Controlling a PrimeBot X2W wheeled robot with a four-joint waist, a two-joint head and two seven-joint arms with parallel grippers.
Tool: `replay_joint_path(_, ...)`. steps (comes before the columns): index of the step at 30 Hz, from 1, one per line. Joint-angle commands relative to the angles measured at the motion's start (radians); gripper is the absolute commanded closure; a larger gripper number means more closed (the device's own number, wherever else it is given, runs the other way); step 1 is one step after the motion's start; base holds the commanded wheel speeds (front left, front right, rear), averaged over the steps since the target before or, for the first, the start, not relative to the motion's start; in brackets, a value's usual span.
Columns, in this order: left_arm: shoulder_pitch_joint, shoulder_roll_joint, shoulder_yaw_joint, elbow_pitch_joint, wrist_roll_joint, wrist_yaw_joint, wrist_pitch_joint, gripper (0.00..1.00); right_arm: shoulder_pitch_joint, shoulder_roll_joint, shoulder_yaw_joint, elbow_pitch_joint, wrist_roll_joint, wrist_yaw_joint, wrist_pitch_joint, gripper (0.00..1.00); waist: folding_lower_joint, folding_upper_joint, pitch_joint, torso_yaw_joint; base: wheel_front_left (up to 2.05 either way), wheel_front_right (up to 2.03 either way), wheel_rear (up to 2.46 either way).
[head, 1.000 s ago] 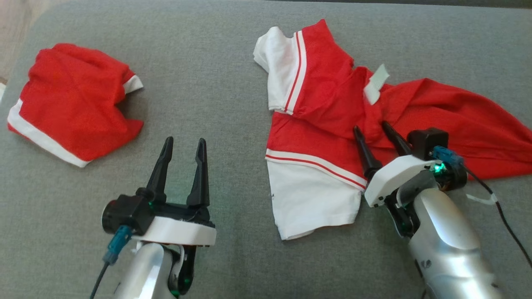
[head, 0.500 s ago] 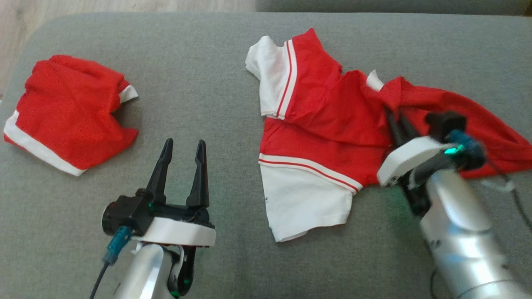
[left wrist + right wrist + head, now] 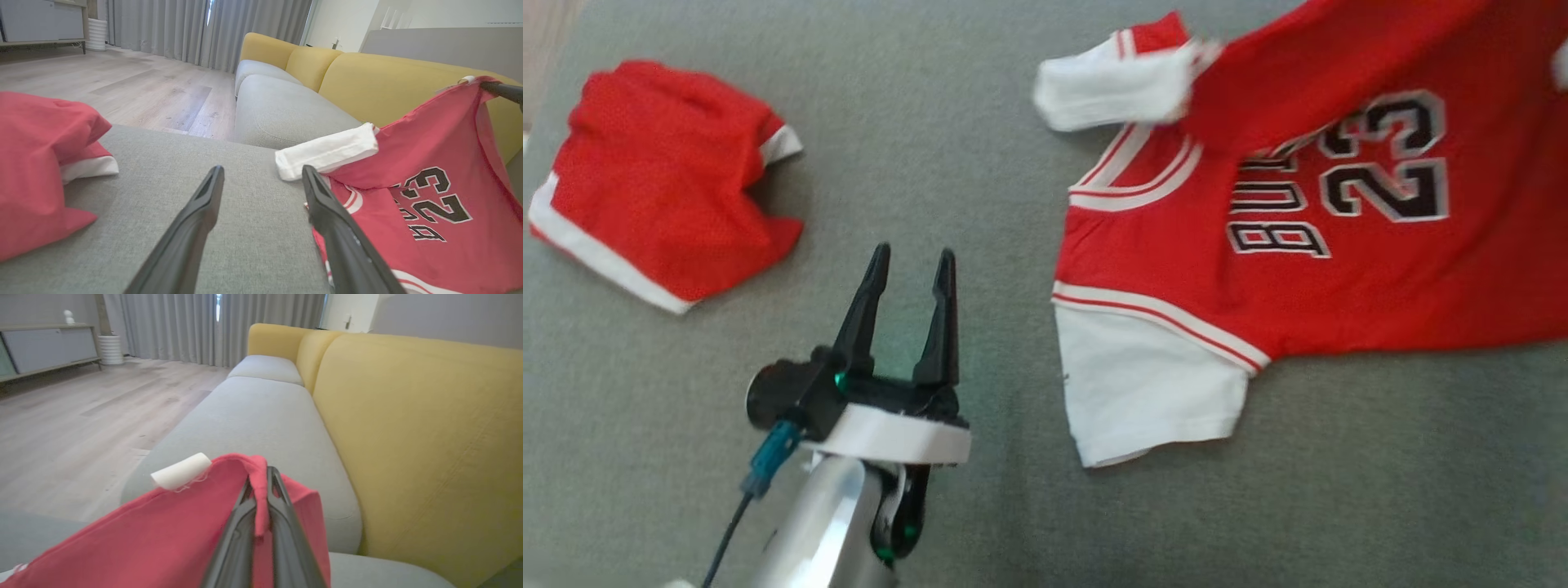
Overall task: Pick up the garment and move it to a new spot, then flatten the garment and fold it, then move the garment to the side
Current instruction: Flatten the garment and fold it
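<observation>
Sagging red jersey (image 3: 1339, 278) in right gripper (image 3: 262, 477)

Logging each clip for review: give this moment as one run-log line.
right gripper: shut on red number-23 jersey, edge raised | left gripper: open, empty, above grey sofa cushion | other red garment: lying at left

The red basketball jersey (image 3: 1176, 261) with white sleeves, striped trim and a black number 23 is held partly raised. One white sleeve is spread flat on the grey sofa cushion (image 3: 980, 163), while a red edge is pinched by the right end effector (image 3: 260, 473).
</observation>
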Motion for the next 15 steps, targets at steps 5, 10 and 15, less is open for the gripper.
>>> replay_joint_path(5, -0.071, 0.007, -0.013, -0.041, -0.024, 0.006, -0.005, 0.00, -0.168, -0.112, -0.077, 0.058, -0.098, -0.001, 0.024, 1.00, -0.0001, 0.0000, 0.102, 0.110, 0.00, 0.00, 0.00)
replay_joint_path(10, -0.093, 0.007, -0.032, -0.051, -0.039, 0.009, -0.005, 0.00, -0.258, -0.168, -0.148, 0.129, -0.214, -0.001, 0.019, 1.00, -0.0001, 0.0000, 0.134, 0.149, 0.00, 0.00, 0.00)
replay_joint_path(15, -0.101, 0.007, -0.036, -0.054, -0.043, 0.013, -0.005, 0.00, -0.316, -0.178, -0.263, 0.166, -0.379, -0.001, -0.010, 0.00, -0.0001, 0.0000, 0.145, 0.162, 0.00, 0.00, 0.00)
